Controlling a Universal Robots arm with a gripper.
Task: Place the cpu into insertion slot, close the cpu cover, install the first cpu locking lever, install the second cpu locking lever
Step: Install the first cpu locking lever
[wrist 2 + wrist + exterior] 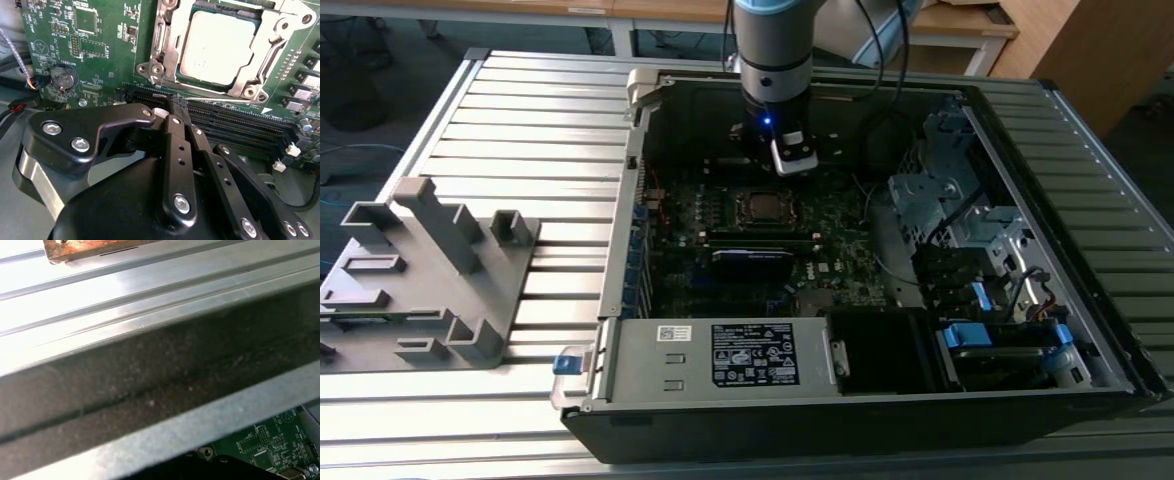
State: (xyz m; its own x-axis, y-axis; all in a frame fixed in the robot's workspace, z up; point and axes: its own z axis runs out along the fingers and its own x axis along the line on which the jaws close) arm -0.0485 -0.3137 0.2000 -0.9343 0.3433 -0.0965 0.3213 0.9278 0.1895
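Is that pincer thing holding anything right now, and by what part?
Cannot be told for sure. The pincer is shut, with its tips at the end of a thin silver lever beside the covered cpu; a grip on it is not clear.

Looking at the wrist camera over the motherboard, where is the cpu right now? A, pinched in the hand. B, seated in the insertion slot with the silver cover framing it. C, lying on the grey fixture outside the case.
B: in the second wrist view the cpu sits in the insertion slot with the cpu cover framing its edges, while the hand is shut and empty beside the socket.
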